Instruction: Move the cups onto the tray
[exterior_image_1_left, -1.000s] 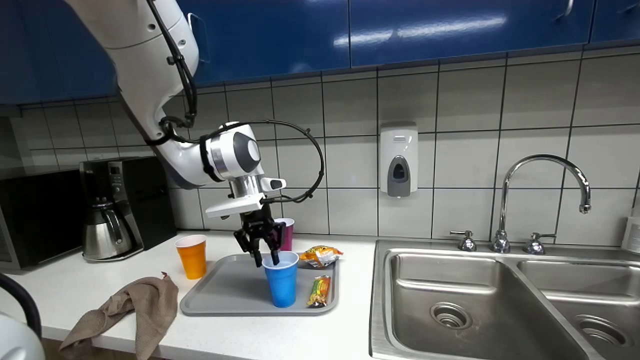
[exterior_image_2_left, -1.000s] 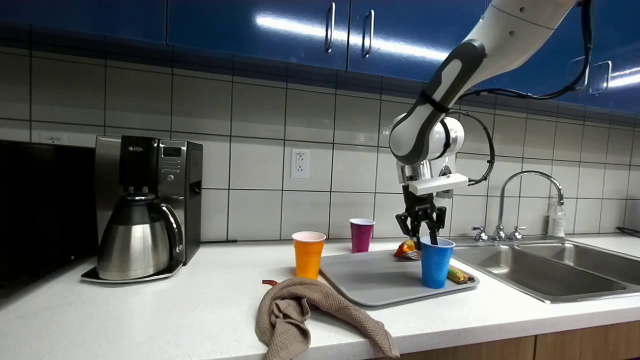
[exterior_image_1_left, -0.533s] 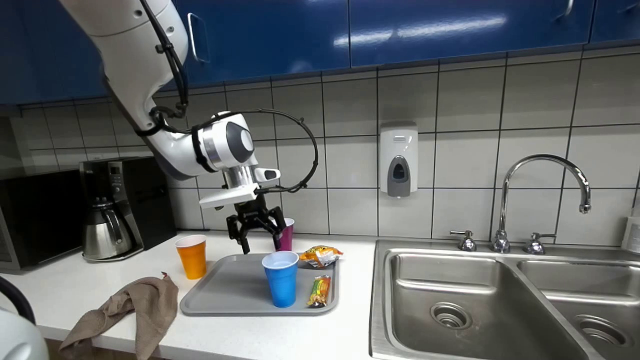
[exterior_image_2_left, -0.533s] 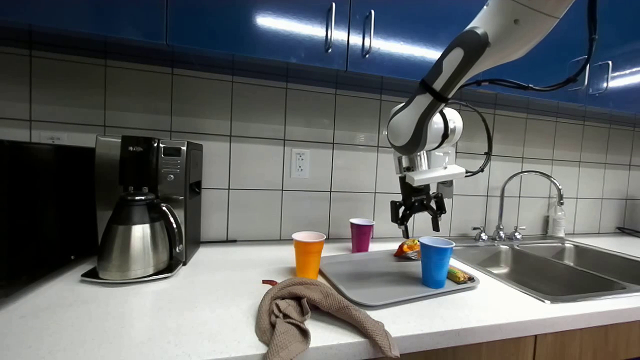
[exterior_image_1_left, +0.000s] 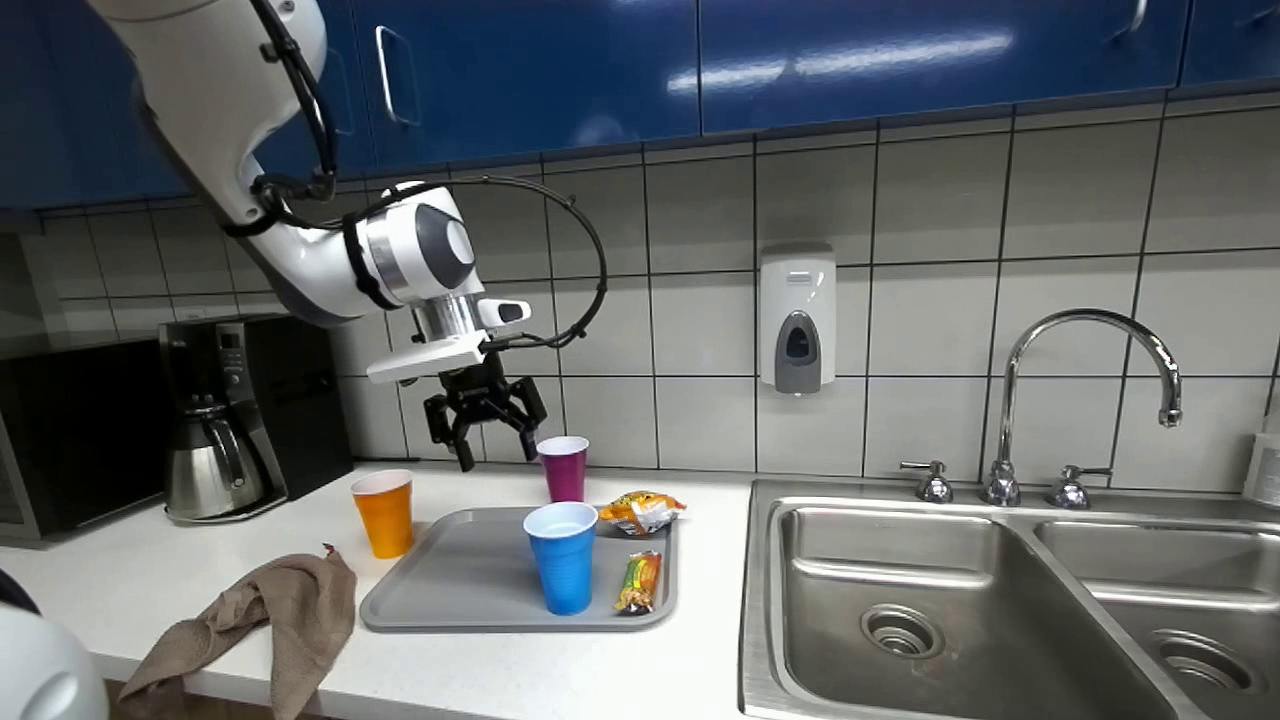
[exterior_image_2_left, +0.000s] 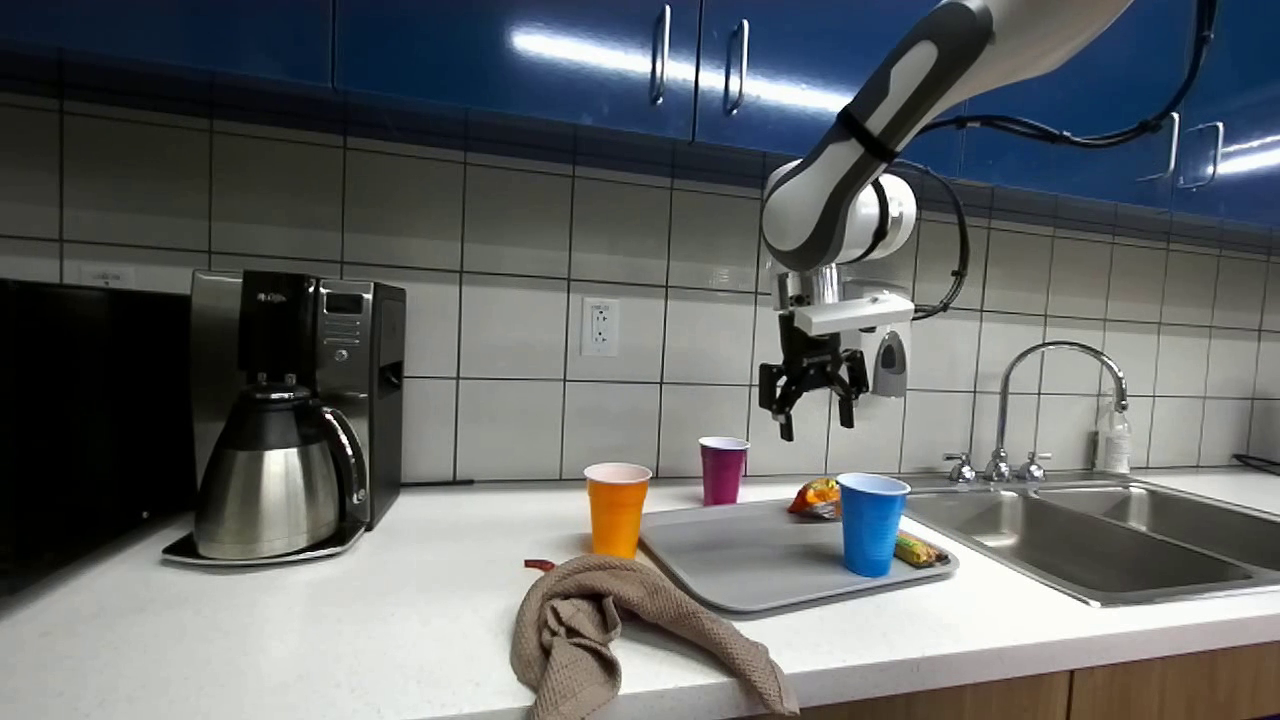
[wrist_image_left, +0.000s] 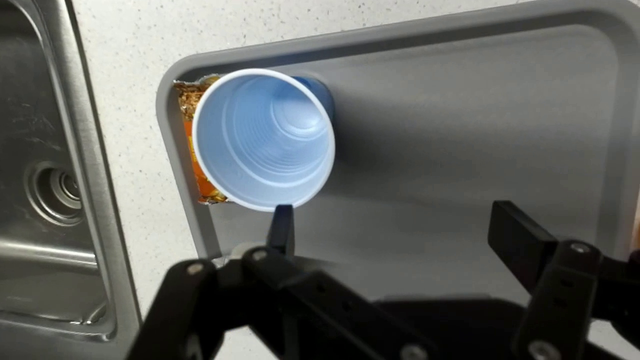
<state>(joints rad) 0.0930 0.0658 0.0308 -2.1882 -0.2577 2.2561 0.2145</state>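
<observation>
The blue cup (exterior_image_1_left: 562, 565) (exterior_image_2_left: 872, 528) (wrist_image_left: 240, 150) stands upright on the grey tray (exterior_image_1_left: 465, 580) (exterior_image_2_left: 730, 565) (wrist_image_left: 465, 115), towards its sink-side end. On the counter past the tray's opposite end is the orange cup (exterior_image_1_left: 384, 518) (exterior_image_2_left: 617, 512), upright. Behind the tray, near the tiled wall, the purple cup (exterior_image_1_left: 565, 472) (exterior_image_2_left: 723, 472) stands on the counter. My gripper (exterior_image_1_left: 498, 460) (exterior_image_2_left: 817, 430) (wrist_image_left: 392, 206) hangs in the air above the tray's rear part, apart from every cup. Its fingers (wrist_image_left: 282, 227) are spread wide with nothing between them.
A snack bag (exterior_image_1_left: 642, 512) and a wrapped bar (exterior_image_1_left: 638, 582) lie on the tray beside the blue cup. A brown cloth (exterior_image_2_left: 600, 620) drapes over the counter's front edge. The sink (exterior_image_1_left: 900, 570) adjoins on one side, the coffee pot (exterior_image_2_left: 268, 490) on the opposite side.
My gripper has opened and released the blue cup, which stays standing on the tray. The arm has since risen and moved back, away from that cup.
</observation>
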